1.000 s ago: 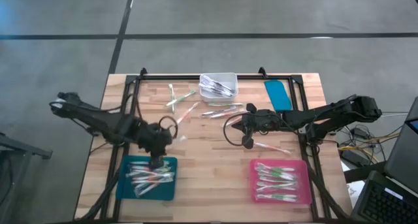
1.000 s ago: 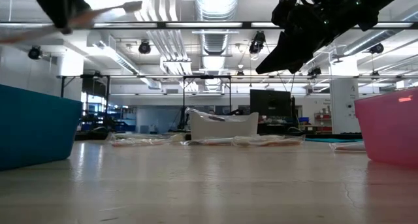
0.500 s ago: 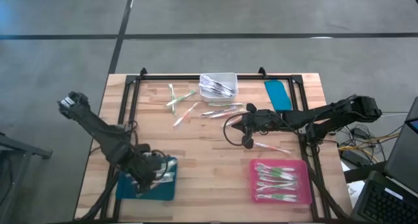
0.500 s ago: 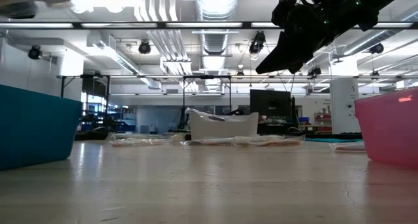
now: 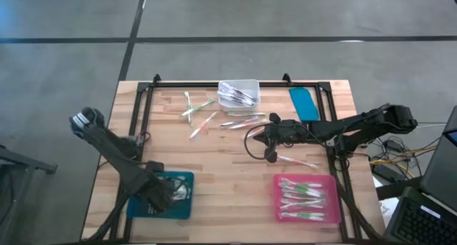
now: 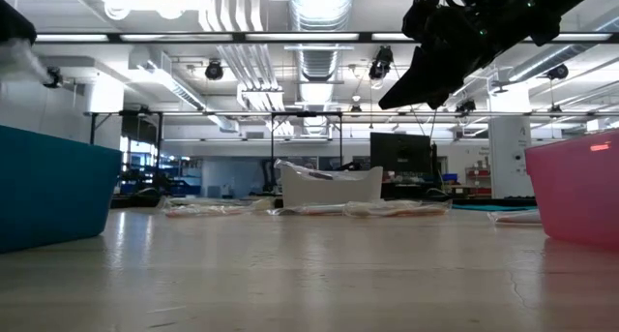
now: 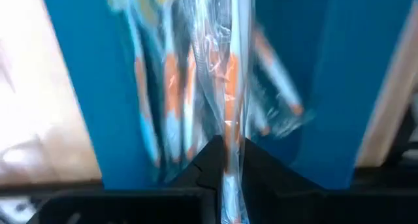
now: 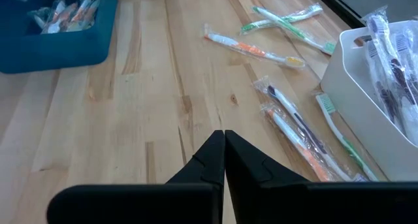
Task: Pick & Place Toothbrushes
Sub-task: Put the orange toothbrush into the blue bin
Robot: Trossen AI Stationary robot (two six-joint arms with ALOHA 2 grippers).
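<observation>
- The left tool (image 5: 158,196) is low over the teal tray (image 5: 184,179) at the near left of the table (image 5: 235,166).
- Its jaws are narrow and pinch a wrapped brush (image 7: 233,87). The brush sticks straight out ahead of the tool, its long side in line with the jaws.
- That brush hangs right above the other brushes in the teal tray, and lies the same way as they do. So I think the next move is just to let go, and it should drop in with the pile.
- The teal tray holds a bunch of brushes with orange parts (image 7: 171,93).
- The right tool (image 5: 270,153) waits above the middle of the table, jaws shut, holding nothing.
- The pink tray (image 5: 280,182) at the near right holds brushes with green parts (image 5: 303,195).
- The white bin (image 8: 366,113) at the far side holds more wrapped brushes.
- Loose brushes (image 8: 251,49) lie on the table near the bin. The right tool is nearer to them than the left one.
- One brush (image 5: 296,161) lies just beside the right tool, toward the pink tray.
- A flat teal lid (image 5: 304,103) lies by the bin.
</observation>
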